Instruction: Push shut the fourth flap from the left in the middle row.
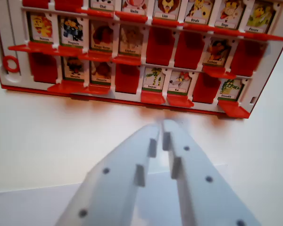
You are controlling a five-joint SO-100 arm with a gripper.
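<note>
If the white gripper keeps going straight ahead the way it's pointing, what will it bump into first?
Probably the bottom row of the red game board. The gripper, jaws nearly together, points at the open Serpent flap and the Rat flap. Bare white table lies between, though depth is hard to judge.

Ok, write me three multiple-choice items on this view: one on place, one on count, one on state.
1. Where are the jaws?
A. Touching the top row
B. Short of the board, in front of its bottom row
C. Behind the board

2. How many middle-row slots show plain red?
A. Three
B. None
C. Seven

3. The elephant card, fourth from the left in the middle row, is:
A. Covered in red
B. Showing its picture
C. Lying off the board

Answers: 1 B, white table shows between tips and board. 2 A, two just right of the elephant and one at the far right. 3 B, its drawing is in view.
</note>
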